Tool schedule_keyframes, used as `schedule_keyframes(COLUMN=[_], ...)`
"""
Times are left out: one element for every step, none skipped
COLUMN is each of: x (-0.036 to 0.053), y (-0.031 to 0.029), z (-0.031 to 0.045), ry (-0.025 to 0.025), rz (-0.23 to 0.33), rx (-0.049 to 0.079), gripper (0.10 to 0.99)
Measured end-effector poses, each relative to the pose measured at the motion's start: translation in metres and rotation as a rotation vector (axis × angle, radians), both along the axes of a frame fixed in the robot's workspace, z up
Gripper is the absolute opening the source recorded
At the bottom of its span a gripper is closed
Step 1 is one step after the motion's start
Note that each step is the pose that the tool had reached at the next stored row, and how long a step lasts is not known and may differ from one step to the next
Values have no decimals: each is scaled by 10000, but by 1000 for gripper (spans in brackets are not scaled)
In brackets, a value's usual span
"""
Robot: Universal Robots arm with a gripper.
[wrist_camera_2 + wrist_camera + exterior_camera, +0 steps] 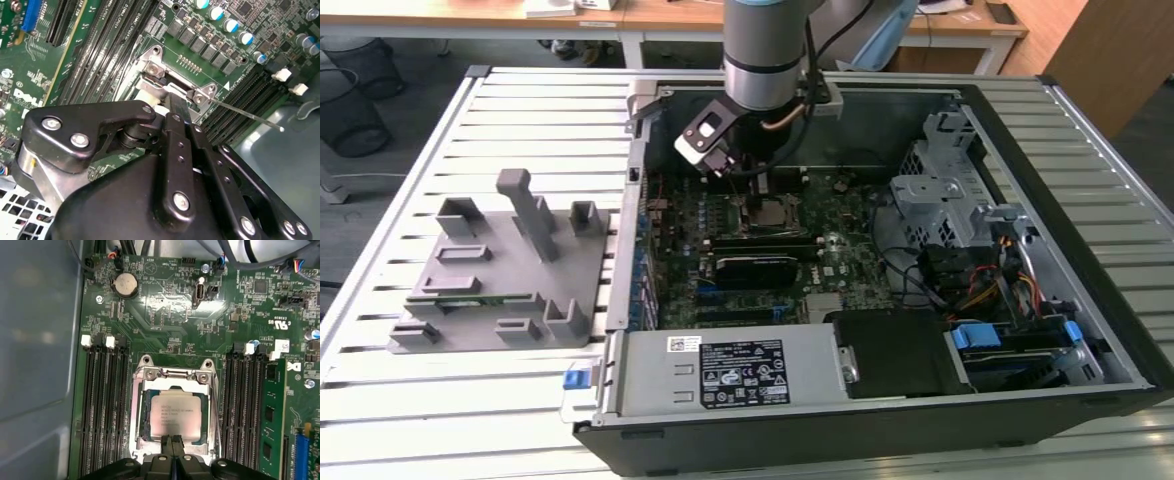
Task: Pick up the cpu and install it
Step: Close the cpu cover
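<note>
The cpu (175, 415) is a flat square chip with a silver-grey top, lying in the motherboard socket (145, 371) inside its metal frame. In the first wrist view my gripper (173, 444) is shut, its two black fingers pressed together with nothing between them. The tips stand at the chip's near edge, and I cannot tell whether they touch it. In the exterior view the gripper (744, 188) hangs straight down inside the open computer case, just above the cpu (774, 211). In the second wrist view the fingers (178, 112) point down at the socket frame (150, 65).
Memory slots (105, 405) flank the socket on both sides. A thin lever rod (245, 113) sticks out beside the socket. The case (1067, 330) holds a power supply (720, 372) and a drive cage (941, 195). A grey fixture block (507, 270) stands on the slatted table at the exterior view's left.
</note>
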State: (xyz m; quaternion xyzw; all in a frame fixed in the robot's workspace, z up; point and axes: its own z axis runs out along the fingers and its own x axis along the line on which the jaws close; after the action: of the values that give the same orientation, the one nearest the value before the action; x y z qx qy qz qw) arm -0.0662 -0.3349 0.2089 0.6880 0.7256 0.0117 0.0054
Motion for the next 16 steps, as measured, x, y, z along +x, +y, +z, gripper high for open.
schedule_keyframes(x=[0, 0, 0, -1, -1, 0, -1, -1, -1, -1, -1, -1, -1, -1, -1, -1], y=[0, 0, 0, 0, 0, 0, 0, 0, 0, 0, 0, 0, 0, 0, 0, 0], z=[-12, -22, -29, -35, -39, -44, -50, -58, -65, -72, -77, -81, -85, -89, -90, -91], ry=[0, -1, -1, 0, 0, 0, 0, 0, 0, 0, 0, 0, 0, 1, 1, 2], rz=[0, 0, -1, -1, -1, -1, -1, -1, -1, -1, -1, -1, -1, -1, -1, -3], rx=[0, 1, 1, 0, 0, 0, 0, 0, 0, 0, 0, 0, -1, -1, -2, -1], gripper=[106, 106, 106, 106, 106, 106, 106, 106, 106, 106, 106, 106, 106, 106, 106, 106])
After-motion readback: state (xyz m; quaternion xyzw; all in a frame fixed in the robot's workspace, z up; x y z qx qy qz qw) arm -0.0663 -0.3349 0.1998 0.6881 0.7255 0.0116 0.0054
